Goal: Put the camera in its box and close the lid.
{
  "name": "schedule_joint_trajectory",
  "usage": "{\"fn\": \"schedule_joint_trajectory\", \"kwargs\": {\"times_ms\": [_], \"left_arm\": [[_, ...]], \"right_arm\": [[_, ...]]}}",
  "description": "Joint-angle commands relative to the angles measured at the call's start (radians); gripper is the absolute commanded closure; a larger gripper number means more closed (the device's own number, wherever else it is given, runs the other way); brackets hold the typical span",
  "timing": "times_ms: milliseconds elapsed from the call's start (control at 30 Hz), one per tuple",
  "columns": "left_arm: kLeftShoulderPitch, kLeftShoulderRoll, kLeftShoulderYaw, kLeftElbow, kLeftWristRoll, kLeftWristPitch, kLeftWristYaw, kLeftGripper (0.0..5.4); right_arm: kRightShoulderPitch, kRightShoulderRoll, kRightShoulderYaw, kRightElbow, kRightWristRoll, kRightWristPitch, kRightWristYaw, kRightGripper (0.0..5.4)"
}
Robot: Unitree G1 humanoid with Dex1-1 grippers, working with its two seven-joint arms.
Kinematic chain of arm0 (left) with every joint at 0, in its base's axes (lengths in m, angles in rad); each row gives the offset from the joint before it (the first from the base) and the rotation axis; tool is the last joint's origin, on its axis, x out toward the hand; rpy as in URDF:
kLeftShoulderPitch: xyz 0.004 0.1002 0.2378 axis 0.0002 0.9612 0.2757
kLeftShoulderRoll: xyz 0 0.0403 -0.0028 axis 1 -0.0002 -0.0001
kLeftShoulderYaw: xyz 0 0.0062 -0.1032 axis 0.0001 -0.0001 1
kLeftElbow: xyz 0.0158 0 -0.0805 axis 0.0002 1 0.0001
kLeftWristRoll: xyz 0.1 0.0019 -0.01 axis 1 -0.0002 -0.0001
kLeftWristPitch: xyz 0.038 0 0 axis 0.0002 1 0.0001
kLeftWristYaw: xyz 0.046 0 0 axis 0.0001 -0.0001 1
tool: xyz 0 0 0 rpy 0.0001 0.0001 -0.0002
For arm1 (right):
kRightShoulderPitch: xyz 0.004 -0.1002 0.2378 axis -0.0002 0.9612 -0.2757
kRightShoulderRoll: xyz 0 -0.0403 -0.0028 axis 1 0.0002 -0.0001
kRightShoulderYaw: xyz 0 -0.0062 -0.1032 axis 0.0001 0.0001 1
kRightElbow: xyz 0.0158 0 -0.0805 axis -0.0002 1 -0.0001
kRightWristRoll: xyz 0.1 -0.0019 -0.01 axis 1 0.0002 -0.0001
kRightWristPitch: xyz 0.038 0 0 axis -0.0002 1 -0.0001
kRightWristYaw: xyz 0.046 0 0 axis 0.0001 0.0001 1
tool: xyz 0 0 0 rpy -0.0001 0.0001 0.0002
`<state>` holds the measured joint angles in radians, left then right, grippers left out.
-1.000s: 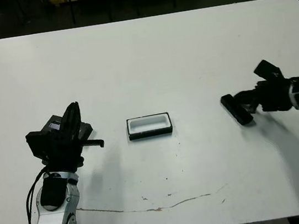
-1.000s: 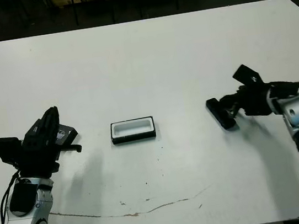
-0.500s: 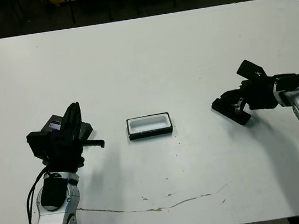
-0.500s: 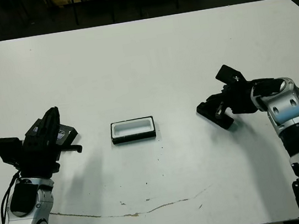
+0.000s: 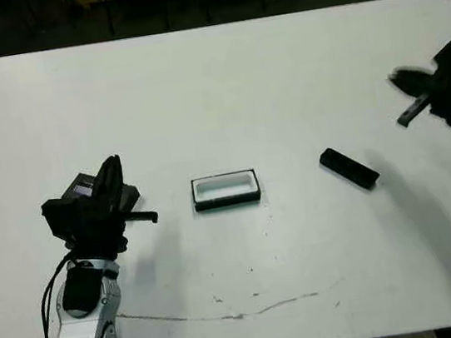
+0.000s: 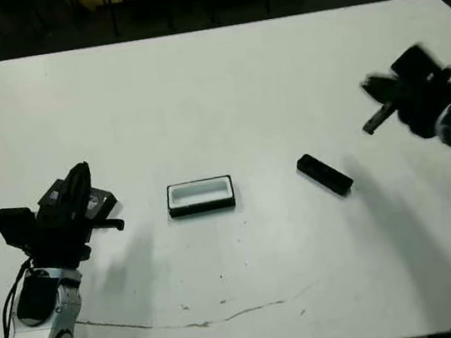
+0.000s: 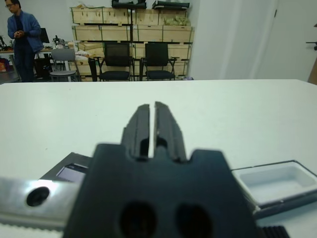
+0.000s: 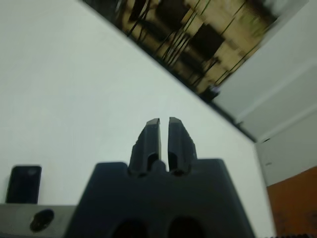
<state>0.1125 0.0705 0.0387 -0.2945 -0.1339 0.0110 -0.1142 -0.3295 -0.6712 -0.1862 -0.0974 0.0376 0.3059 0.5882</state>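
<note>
White table (image 5: 223, 93) under us carries a thin brown scratch (image 5: 229, 313) at the near edge. Beyond it our left gripper (image 7: 152, 121), fingers nearly touching and empty, sits just beside the lid (image 6: 96, 202). Mid-table the box (image 5: 225, 189) lies open, white lining up. Camera (image 5: 348, 168) lies at an angle, well apart to the box's right. Our right gripper (image 8: 163, 136), fingers pinched narrow with nothing between them, is raised clear of it, blurred. To pick well, we judge we should open first, then close across the camera's narrow sides. Farthest off: chairs, wooden crates, a person standing.
</note>
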Motion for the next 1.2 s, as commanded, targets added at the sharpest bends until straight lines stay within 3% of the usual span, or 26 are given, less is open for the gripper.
{"fn": "schedule_joint_trajectory", "kwargs": {"times_ms": [33,200,267,833,1133,1200], "left_arm": [[0.002,0.002,0.001,0.017,0.007,0.009,0.002,5.4],[-0.002,0.004,0.004,0.02,0.007,0.007,0.0,5.4],[-0.002,0.006,0.006,0.018,0.003,0.013,-0.002,5.4],[-0.002,0.012,0.009,0.027,0.007,0.004,-0.008,5.4],[0.005,0.009,0.008,0.014,0.012,0.017,-0.001,5.4],[0.006,0.007,0.008,0.012,0.012,0.02,0.0,5.4]], "right_arm": [[0.088,0.022,-0.019,-0.139,0.043,0.066,-0.015,5.38],[0.143,0.031,0.003,-0.27,0.167,0.234,0.024,4.88],[0.151,0.026,0.02,-0.271,0.201,0.258,0.049,4.55],[0.131,-0.008,0.076,-0.051,0.284,0.224,0.217,1.56],[0.111,-0.052,0.132,0.048,0.238,0.179,0.285,0.01],[0.108,-0.057,0.143,0.062,0.23,0.168,0.294,0.01]]}}
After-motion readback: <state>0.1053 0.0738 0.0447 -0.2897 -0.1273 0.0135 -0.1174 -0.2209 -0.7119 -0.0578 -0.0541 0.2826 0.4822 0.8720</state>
